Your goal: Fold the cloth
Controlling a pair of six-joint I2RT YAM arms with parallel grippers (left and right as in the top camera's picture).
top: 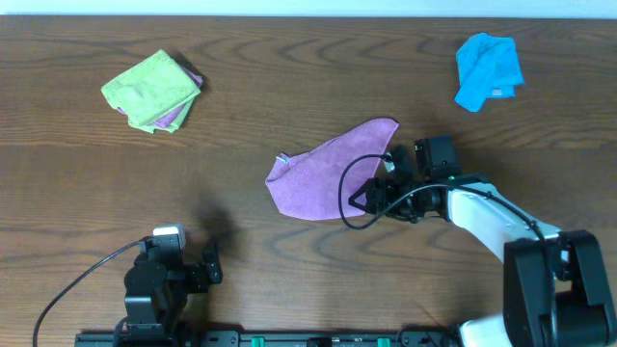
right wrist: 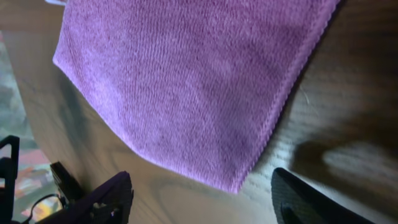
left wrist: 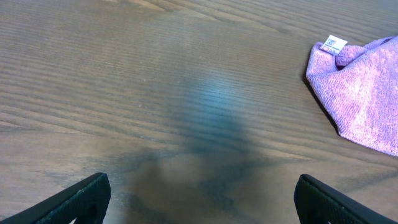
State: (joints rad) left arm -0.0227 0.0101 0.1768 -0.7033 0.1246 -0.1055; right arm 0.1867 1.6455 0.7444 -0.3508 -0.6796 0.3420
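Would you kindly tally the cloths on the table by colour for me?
Purple: 2, the large purple cloth mid-table and a smaller purple cloth peeking from under the green one
Lime-green: 1, the lime-green cloth
Blue: 1, the bright blue cloth
Total: 4 cloths

Left end effector (left wrist: 202, 200) spread wide, right end effector (right wrist: 200, 198) parted less wide.

Four cloths (top: 323, 173) (top: 487, 67) (top: 149, 89), two claws (left wrist: 203, 193) (right wrist: 202, 186), one table (top: 289, 67)
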